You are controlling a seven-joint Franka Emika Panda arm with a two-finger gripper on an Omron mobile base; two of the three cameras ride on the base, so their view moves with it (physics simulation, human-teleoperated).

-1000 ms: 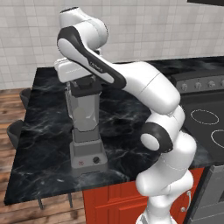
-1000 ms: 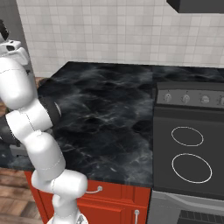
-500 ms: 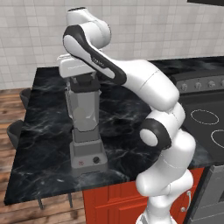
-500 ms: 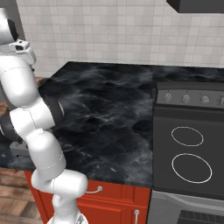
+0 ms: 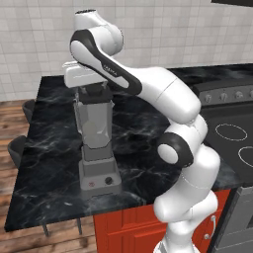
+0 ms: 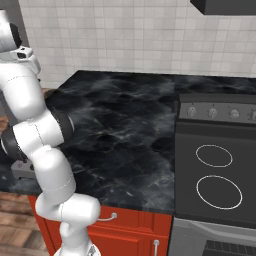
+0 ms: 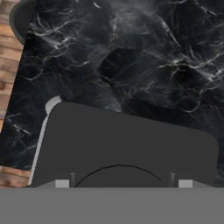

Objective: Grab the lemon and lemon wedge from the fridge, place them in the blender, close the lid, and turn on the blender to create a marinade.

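Black marble counter (image 5: pixel 54 148) — grey blender (image 5: pixel 96 143), dark lid (image 7: pixel 127 144) held at its top; fingers (image 5: pixel 94 91) around the handle.

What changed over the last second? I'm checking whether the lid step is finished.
The arm's hand shifted and levelled the lid over the blender, and the claw now grips the lid by its handle, at the top of the jug. The claw stayed closed on the handle, holding the lid. The blender, the black counter and the stove kept their places.
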